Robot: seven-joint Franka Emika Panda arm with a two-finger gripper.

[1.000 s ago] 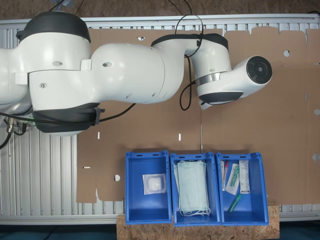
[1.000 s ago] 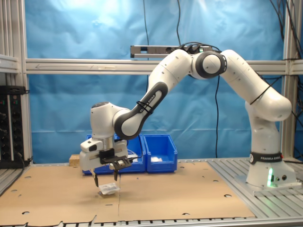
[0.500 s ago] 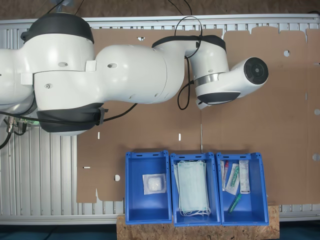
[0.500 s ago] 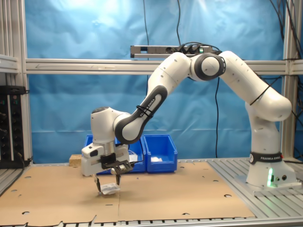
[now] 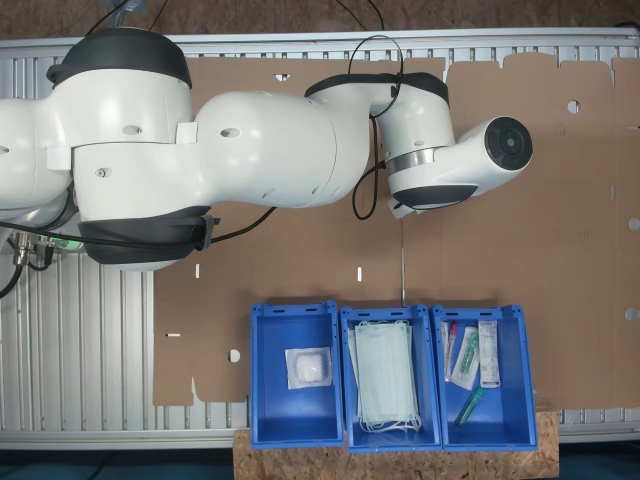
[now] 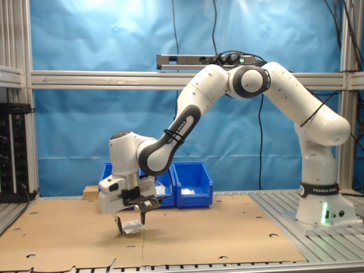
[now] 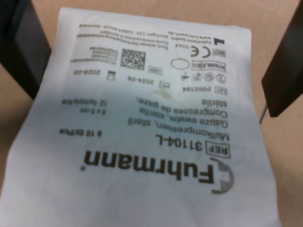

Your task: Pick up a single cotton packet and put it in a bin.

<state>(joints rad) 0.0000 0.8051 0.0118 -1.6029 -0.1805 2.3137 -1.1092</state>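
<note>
1. I have the gripper (image 6: 129, 223) low over the desk (image 6: 216, 233), jaws spread and straddling the cotton packet (image 6: 132, 228), nothing clamped yet.
2. In the wrist view the cotton packet (image 7: 142, 127) lies flat between the two dark fingers (image 7: 26, 47), printed face up. The fingers stand off its opposite edges so that closing would catch it across its width, I judge.
3. It lies alone on the cardboard directly beneath the gripper, so a single pick looks clean.
4. The three blue bins (image 5: 385, 375) sit in a row well apart from the gripper, at the desk's edge. One holds a plump white packet (image 5: 308, 367), the middle one face masks (image 5: 385, 375), the third mixed supplies (image 5: 470, 362), so it looks sorted by kind.
</note>
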